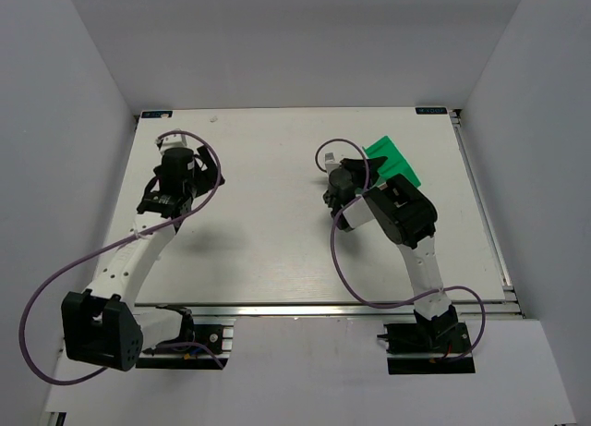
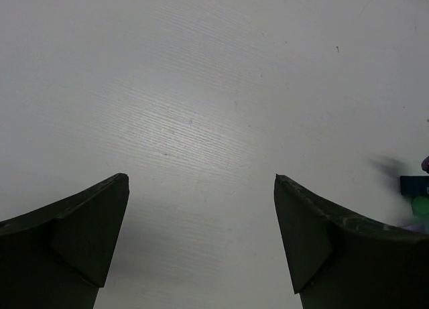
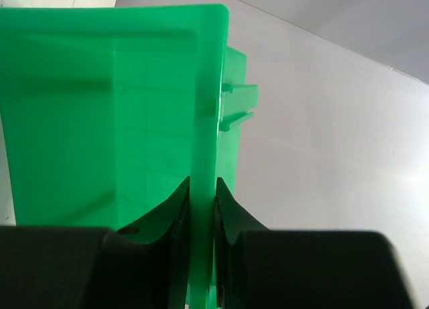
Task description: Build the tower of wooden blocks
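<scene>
Well, the right end effector (image 3: 202, 188) pinches a thin wall of the green bin (image 3: 100, 121) at 1 o'clock on the desk (image 1: 277, 250). The left end effector (image 2: 201, 181) gapes wide and empty. The wood blocks (image 2: 415, 187) are, I think, only blurred specks at 3 o'clock of it. If that pinch slips, the bin could tip and scatter them.

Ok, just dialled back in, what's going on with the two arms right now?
The right gripper is shut on a wall of the green bin, at the far right of the table. The left gripper is open over bare table, holding nothing. A few small coloured shapes show at the edge of the left wrist view, too blurred to name. No tower is in view.
</scene>
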Action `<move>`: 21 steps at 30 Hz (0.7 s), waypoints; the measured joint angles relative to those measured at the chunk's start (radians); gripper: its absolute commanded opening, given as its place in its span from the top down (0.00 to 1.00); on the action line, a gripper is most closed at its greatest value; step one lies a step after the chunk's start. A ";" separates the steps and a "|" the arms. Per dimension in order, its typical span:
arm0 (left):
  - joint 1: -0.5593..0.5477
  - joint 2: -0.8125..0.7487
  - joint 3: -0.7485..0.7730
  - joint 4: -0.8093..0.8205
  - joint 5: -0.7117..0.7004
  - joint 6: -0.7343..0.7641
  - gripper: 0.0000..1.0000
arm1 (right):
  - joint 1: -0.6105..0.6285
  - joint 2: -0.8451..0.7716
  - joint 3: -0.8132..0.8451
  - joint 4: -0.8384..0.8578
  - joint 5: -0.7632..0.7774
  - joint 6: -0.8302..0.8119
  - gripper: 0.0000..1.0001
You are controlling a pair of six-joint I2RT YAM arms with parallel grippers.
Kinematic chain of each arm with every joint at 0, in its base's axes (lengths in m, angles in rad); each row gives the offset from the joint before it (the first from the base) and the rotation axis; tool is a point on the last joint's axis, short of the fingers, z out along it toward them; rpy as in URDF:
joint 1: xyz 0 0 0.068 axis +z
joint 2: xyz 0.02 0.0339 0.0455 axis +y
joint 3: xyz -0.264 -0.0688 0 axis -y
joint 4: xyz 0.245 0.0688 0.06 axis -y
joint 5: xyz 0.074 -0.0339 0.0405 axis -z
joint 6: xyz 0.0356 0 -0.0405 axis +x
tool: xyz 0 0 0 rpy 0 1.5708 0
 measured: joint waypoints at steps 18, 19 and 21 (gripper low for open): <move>0.000 0.050 0.001 0.021 0.149 0.015 0.02 | -0.177 -0.161 0.295 -0.026 0.164 0.074 1.00; 0.000 0.047 0.003 0.020 0.153 0.015 0.02 | -0.187 -0.175 0.298 -0.028 0.171 0.153 1.00; 0.000 0.041 0.010 0.019 0.165 0.015 0.02 | -0.182 -0.194 0.301 -0.060 0.183 0.314 1.00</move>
